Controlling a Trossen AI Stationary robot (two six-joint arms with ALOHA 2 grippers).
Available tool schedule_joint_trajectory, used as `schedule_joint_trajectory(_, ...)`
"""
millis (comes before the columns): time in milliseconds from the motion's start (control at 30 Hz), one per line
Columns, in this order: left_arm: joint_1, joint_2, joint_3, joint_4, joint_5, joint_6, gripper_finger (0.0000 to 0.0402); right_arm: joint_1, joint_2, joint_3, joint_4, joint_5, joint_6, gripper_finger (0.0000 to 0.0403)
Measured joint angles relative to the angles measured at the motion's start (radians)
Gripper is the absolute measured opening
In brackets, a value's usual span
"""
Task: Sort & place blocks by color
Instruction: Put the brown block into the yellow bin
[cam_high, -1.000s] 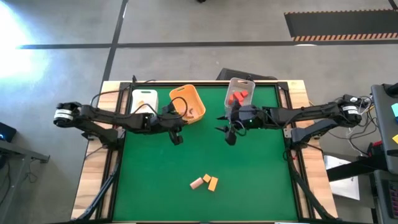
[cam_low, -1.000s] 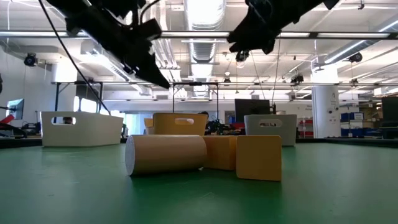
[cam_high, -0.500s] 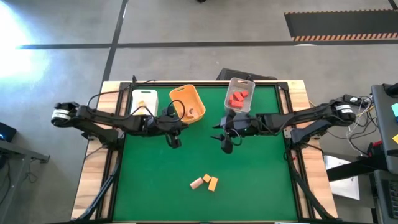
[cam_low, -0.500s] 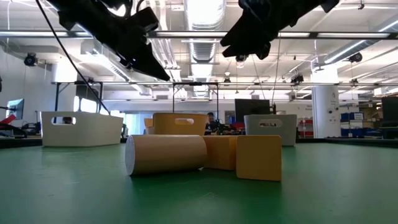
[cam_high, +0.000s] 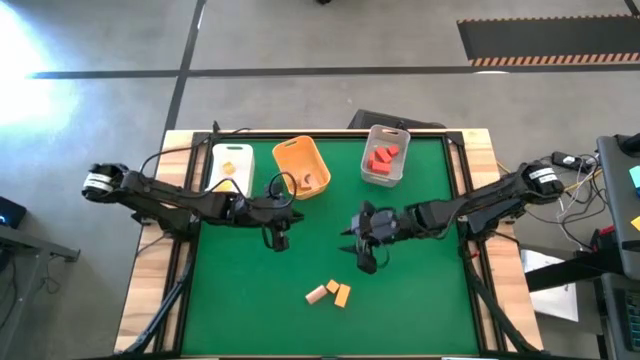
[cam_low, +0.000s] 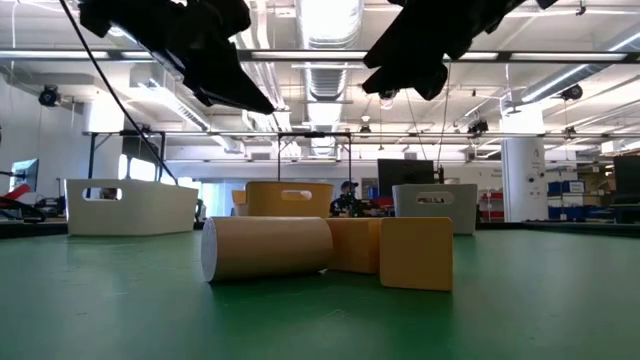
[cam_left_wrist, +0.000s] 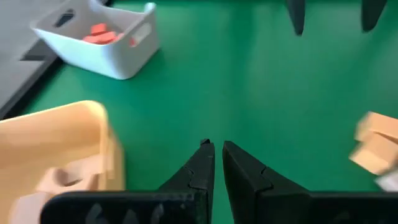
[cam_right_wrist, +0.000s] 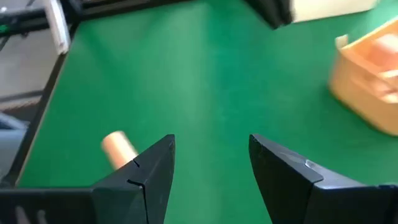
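Three loose blocks lie on the green mat near its front edge: a pale tan round one (cam_high: 316, 293) (cam_low: 265, 247) on its side and two yellow-orange ones (cam_high: 340, 292) (cam_low: 415, 253) beside it. My right gripper (cam_high: 362, 258) (cam_right_wrist: 211, 146) hangs open above the mat, just beyond the blocks, touching nothing. The tan block (cam_right_wrist: 118, 148) shows past one of its fingers. My left gripper (cam_high: 278, 240) (cam_left_wrist: 214, 149) is shut and empty, in the air on the near side of the orange bin (cam_high: 302, 167). Red blocks (cam_high: 381, 157) lie in the grey bin (cam_high: 384, 170).
Three bins stand along the mat's far edge: white (cam_high: 231, 162) at the left with a yellow piece in it, orange in the middle with pale pieces inside (cam_left_wrist: 59, 177), grey at the right. Bare green mat (cam_high: 420, 300) spreads around the loose blocks.
My right gripper has swung away from the grey bin toward the table's near edge and the loose blocks, sinking a little and staying open. My left gripper has drawn back from the orange bin toward the near edge, still shut. The blocks have kept still.
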Motion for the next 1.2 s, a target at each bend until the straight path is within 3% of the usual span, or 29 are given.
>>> schedule_joint_trajectory(400,-0.175,0.0,-0.006,-0.003,0.004,-0.11,0.0015,0.186,0.284,0.247,-0.168,0.003,0.037,0.0194)
schedule_joint_trajectory(833,-0.304,-0.012,-0.004,-0.006,0.003,-0.187,0.0015,0.207,0.582,0.567,-0.306,0.004,-0.013,0.0197)
schedule_joint_trajectory(1200,-0.304,-0.11,-0.008,-0.01,-0.012,-0.181,0.0015,0.207,0.742,0.759,-0.456,0.039,-0.119,0.0284)
